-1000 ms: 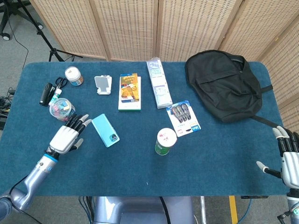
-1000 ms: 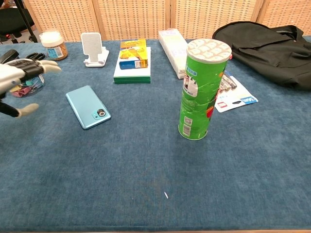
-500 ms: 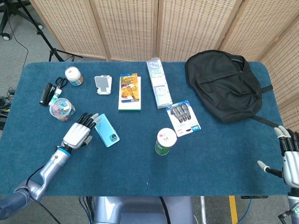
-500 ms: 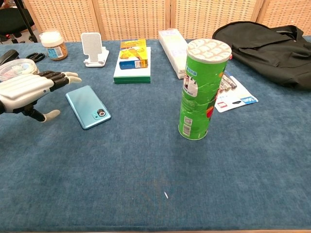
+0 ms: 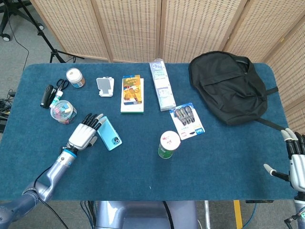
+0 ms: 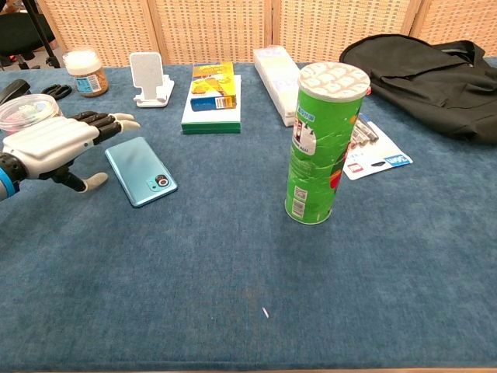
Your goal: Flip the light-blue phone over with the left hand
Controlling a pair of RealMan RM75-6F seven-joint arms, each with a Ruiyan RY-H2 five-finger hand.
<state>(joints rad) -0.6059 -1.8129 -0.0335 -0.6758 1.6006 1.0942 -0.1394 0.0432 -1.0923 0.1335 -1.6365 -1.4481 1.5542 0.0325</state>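
Observation:
The light-blue phone (image 5: 109, 133) (image 6: 141, 171) lies flat on the blue table, camera side up, a little left of centre. My left hand (image 5: 85, 134) (image 6: 62, 144) rests just to its left with fingers spread, holding nothing; the fingertips reach toward the phone's far left corner. Whether they touch it I cannot tell. My right hand (image 5: 296, 160) is open at the table's right front edge, far from the phone.
A green can (image 5: 168, 144) (image 6: 320, 144) stands right of the phone. A clear tub of clips (image 5: 63, 111) sits behind my left hand. A phone stand (image 5: 105, 87), a book (image 5: 132, 93), a black backpack (image 5: 231, 86) and a battery pack (image 5: 187, 119) lie further back.
My left hand has moved right and forward, from well left of the phone to right beside it. The phone and my right hand have stayed put.

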